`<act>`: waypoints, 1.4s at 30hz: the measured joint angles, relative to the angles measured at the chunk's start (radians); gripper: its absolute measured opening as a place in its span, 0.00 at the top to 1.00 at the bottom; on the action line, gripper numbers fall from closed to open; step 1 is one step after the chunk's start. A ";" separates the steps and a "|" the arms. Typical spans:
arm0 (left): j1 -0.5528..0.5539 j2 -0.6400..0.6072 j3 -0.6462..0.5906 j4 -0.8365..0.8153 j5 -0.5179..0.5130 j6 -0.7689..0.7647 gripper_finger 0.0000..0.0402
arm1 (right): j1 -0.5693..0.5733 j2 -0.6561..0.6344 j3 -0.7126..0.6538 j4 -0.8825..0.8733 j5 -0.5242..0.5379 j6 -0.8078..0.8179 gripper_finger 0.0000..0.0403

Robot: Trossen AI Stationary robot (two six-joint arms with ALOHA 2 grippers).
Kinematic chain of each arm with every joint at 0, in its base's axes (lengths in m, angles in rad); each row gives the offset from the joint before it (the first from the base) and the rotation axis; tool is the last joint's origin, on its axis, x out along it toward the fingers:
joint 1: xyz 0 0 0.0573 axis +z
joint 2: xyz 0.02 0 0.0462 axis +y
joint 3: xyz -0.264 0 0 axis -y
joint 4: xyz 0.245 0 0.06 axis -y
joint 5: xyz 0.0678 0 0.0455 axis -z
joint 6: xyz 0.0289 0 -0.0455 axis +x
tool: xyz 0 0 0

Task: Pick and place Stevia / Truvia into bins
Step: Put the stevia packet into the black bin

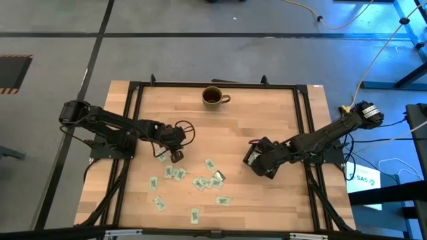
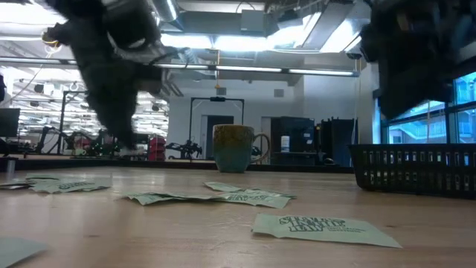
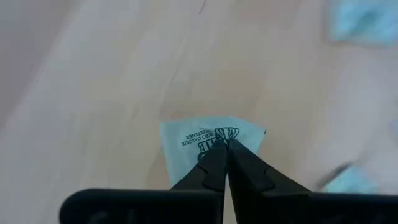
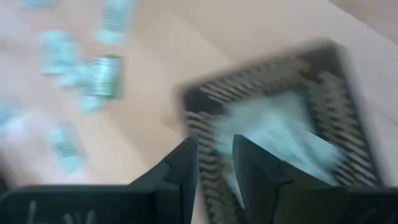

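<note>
A: Where was the left gripper (image 3: 225, 144)?
B: Pinched on a Stevia sachet (image 3: 205, 138) among the loose sachets (image 1: 200, 182) on the table (image 1: 267, 120).
A: The right gripper (image 4: 214, 152)?
B: Slightly parted, holding nothing, over the black bin (image 4: 205, 124), which had sachets inside

Grey floor (image 1: 53, 27) crossed by dark lines surrounds the wooden bench (image 1: 267, 120). Beyond it, ceiling strip lights (image 2: 245, 71) glow, a dark doorway (image 2: 216, 119) stands centre, and windows (image 2: 465, 112) sit rightward.

Brown mug (image 1: 213, 97) on wooden table (image 1: 267, 120)
</note>
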 joint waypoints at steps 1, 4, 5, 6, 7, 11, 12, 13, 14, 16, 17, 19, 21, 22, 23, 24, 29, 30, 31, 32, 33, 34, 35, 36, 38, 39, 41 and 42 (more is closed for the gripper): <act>0.000 -0.003 0.013 0.007 -0.001 0.017 0.99 | 0.000 0.000 0.000 0.052 0.000 -0.041 0.74; 0.000 -0.007 0.053 0.093 -0.004 0.062 0.99 | 0.000 0.000 0.000 0.232 0.001 -0.163 0.74; 0.000 -0.009 0.066 0.142 -0.009 0.076 0.99 | -0.001 0.000 0.000 0.300 0.005 -0.199 0.74; 0.000 -0.009 0.075 0.187 -0.012 0.093 0.99 | -0.004 0.000 0.000 0.361 0.013 -0.231 0.74; 0.001 -0.009 0.079 0.231 -0.013 0.113 0.99 | -0.005 0.000 0.000 0.425 0.025 -0.260 0.74; -0.008 -0.009 0.085 0.450 -0.013 0.189 0.99 | -0.023 0.000 0.000 0.659 0.100 -0.317 0.74; -0.010 -0.009 0.086 0.498 -0.013 0.204 0.99 | -0.030 0.000 0.000 0.704 0.109 -0.320 0.74; -0.014 -0.009 0.086 0.538 -0.013 0.211 0.98 | -0.041 0.000 0.000 0.738 0.114 -0.321 0.74; -0.016 -0.009 0.086 0.576 -0.014 0.218 0.98 | -0.050 0.000 0.000 0.766 0.115 -0.321 0.74; -0.022 -0.010 0.086 0.638 -0.017 0.228 0.98 | -0.069 0.000 0.000 0.811 0.115 -0.329 0.74; -0.025 -0.010 0.086 0.661 -0.020 0.231 0.98 | -0.077 0.000 0.001 0.820 0.115 -0.340 0.74; -0.032 -0.010 0.086 0.695 -0.021 0.253 0.98 | -0.093 0.000 0.001 0.821 0.115 -0.345 0.74; -0.041 -0.010 0.086 0.723 -0.032 0.288 0.98 | -0.108 0.000 0.001 0.822 0.115 -0.345 0.74; -0.046 -0.010 0.086 0.728 -0.044 0.303 0.98 | -0.114 0.000 0.001 0.822 0.115 -0.345 0.74; -0.051 -0.011 0.086 0.729 -0.064 0.315 0.98 | -0.120 0.000 0.001 0.822 0.114 -0.346 0.74; -0.056 -0.011 0.086 0.729 -0.087 0.325 0.98 | -0.124 0.000 0.001 0.822 0.114 -0.350 0.74; -0.077 -0.011 0.086 0.729 -0.184 0.373 0.98 | -0.141 0.000 0.001 0.823 0.072 -0.379 0.74; -0.080 -0.011 0.086 0.729 -0.191 0.385 0.98 | -0.143 0.000 0.001 0.823 0.068 -0.380 0.74; -0.082 -0.011 0.086 0.731 -0.197 0.397 0.98 | -0.145 0.000 0.001 0.823 0.067 -0.382 0.74; -0.086 -0.011 0.086 0.735 -0.201 0.411 0.98 | -0.147 0.000 0.001 0.823 0.066 -0.387 0.74; -0.087 -0.011 0.086 0.740 -0.202 0.429 0.98 | -0.148 0.000 0.001 0.824 0.066 -0.399 0.74; -0.091 -0.011 0.087 0.744 -0.201 0.449 0.98 | -0.148 0.000 0.001 0.826 0.067 -0.403 0.74; -0.095 -0.011 0.087 0.745 -0.201 0.469 0.98 | -0.148 0.000 0.001 0.827 0.067 -0.404 0.74; -0.100 -0.011 0.087 0.745 -0.201 0.487 0.98 | -0.148 0.000 0.001 0.826 0.068 -0.405 0.74; -0.110 -0.011 0.087 0.745 -0.198 0.519 0.98 | -0.148 0.001 0.000 0.827 0.069 -0.409 0.74; -0.115 -0.011 0.087 0.745 -0.198 0.533 0.98 | -0.148 0.001 0.000 0.830 0.069 -0.425 0.74; -0.125 -0.011 0.087 0.744 -0.198 0.558 0.97 | -0.147 0.001 0.000 0.846 0.064 -0.442 0.74; -0.129 -0.011 0.087 0.745 -0.198 0.568 0.97 | -0.148 0.001 0.000 0.856 0.052 -0.445 0.74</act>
